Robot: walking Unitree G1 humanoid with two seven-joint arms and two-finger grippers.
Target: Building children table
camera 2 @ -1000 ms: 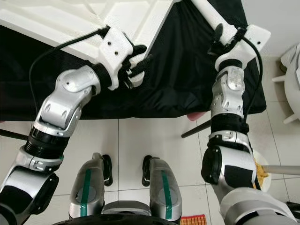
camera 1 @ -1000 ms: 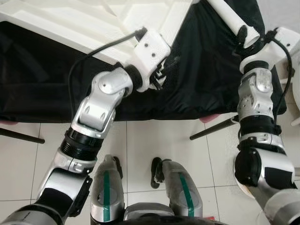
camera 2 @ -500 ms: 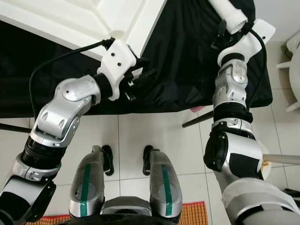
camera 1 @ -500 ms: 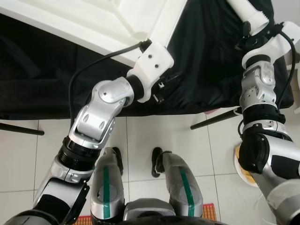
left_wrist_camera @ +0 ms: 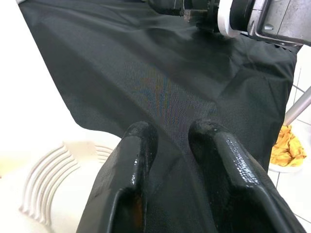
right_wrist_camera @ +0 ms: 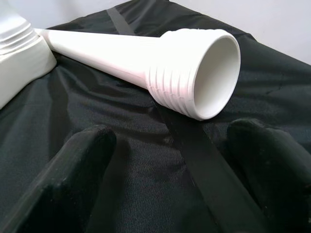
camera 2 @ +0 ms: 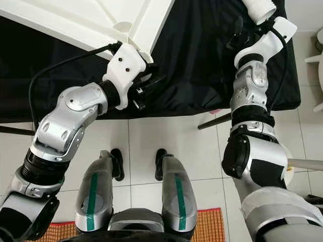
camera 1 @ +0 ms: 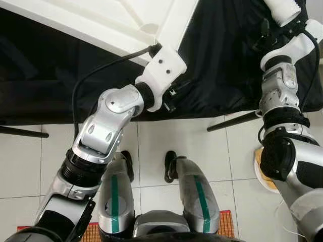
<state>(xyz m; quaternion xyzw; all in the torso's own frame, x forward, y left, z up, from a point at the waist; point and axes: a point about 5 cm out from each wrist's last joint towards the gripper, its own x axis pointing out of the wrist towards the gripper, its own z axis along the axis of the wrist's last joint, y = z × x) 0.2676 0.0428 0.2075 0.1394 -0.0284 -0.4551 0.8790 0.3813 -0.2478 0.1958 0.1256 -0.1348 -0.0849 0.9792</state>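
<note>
A white children's tabletop [camera 1: 126, 20] lies upside down on a table draped in black cloth [camera 1: 227, 65]. My left gripper [camera 1: 179, 96] hovers over the cloth just off the tabletop's near corner. Its fingers [left_wrist_camera: 141, 145] are open by a narrow gap with nothing between them. A white tapered table leg [right_wrist_camera: 146, 58] lies on the cloth, its threaded open end [camera 2: 260, 7] facing my right gripper [right_wrist_camera: 172, 141]. That gripper is open wide just short of the leg's end and is not touching it. A white threaded socket [right_wrist_camera: 19, 48] of the tabletop sits near the leg's thin end.
The cloth-covered table's front edge runs across the view above the tiled floor [camera 1: 166, 141]. Dark metal legs [camera 1: 232, 121] slant out from under it on both sides. A bowl with yellow cloth [left_wrist_camera: 286, 145] sits on the floor at my right. An orange mat [camera 2: 202, 222] lies behind my feet.
The whole view has shifted, so the camera moved. My left gripper has come off the tabletop's corner edge onto the cloth. The leg's end now lies ahead of my right fingers instead of beside them.
</note>
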